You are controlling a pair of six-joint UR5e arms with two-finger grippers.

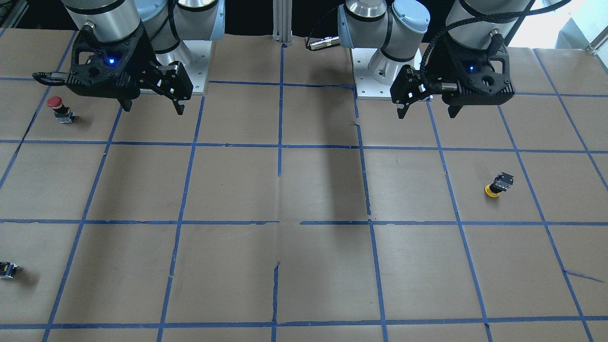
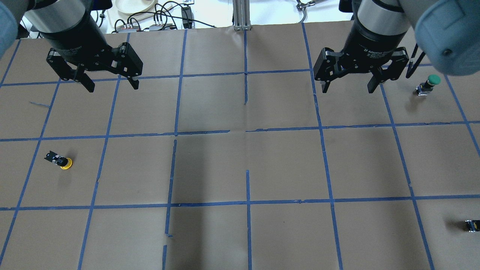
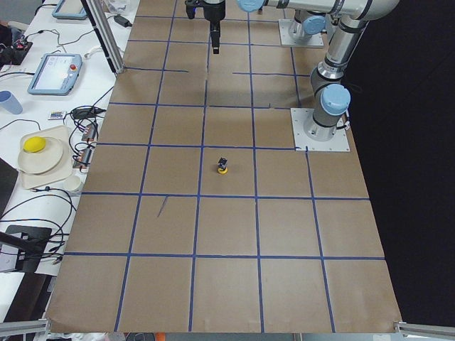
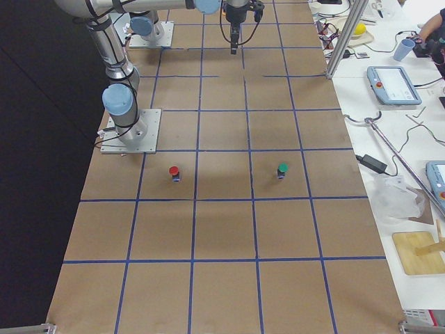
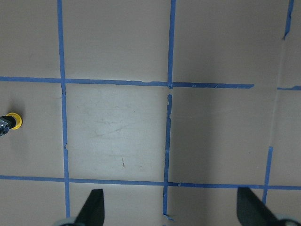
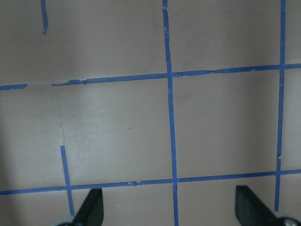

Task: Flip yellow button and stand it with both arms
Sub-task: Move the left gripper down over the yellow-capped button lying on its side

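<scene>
The yellow button (image 2: 60, 161) lies tipped over on the brown paper table, its yellow cap on the table and its black base pointing away. It also shows in the front view (image 1: 497, 185), the left side view (image 3: 223, 166) and at the left edge of the left wrist view (image 5: 10, 123). My left gripper (image 2: 112, 87) hangs open and empty above the table, well apart from the button; it also shows in the front view (image 1: 427, 114). My right gripper (image 2: 348, 90) hangs open and empty on the other half of the table, also in the front view (image 1: 154, 109).
A red-capped button (image 1: 59, 108) stands near the right arm's base. A green-capped button (image 2: 427, 84) stands just right of my right gripper. The red-capped button's dark base shows at the top view's right edge. Blue tape lines grid the paper.
</scene>
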